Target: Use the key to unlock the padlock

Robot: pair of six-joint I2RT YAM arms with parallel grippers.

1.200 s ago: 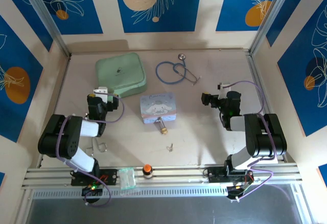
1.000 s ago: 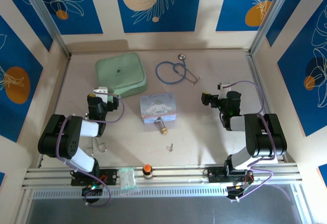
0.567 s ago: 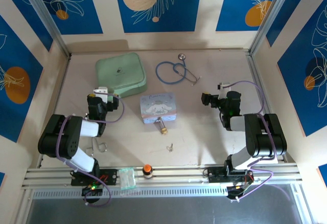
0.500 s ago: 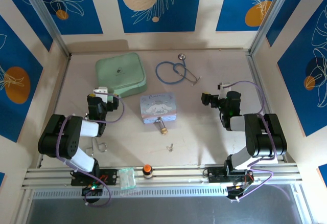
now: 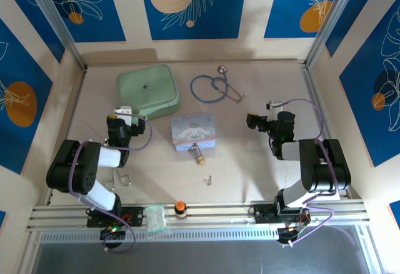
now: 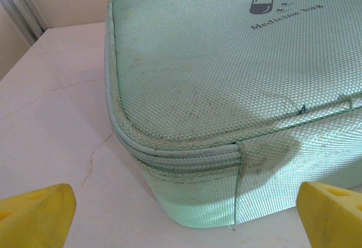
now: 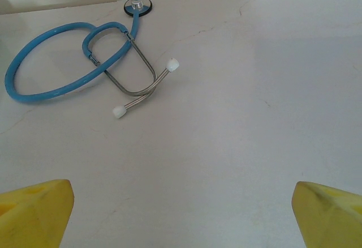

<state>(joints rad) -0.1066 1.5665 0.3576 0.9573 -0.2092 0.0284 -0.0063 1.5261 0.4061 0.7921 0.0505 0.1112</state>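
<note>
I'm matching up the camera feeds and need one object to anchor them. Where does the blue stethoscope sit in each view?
Top external: the stethoscope lies at the far middle of the table, right of the mint medicine bag.
Right wrist: the stethoscope is at upper left, its chestpiece toward the far wall.
Left wrist: this camera faces the near corner of the medicine bag.
Shared landmark: the pale marbled table, seen in all three.

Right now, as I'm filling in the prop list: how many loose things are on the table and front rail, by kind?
Medicine bag: 1
Cartoon tin: 1
Stethoscope: 1
Padlock: 1
Key: 1
Scissors: 1
Orange-capped bottle: 1
Clear packet: 1
Total: 8
</note>
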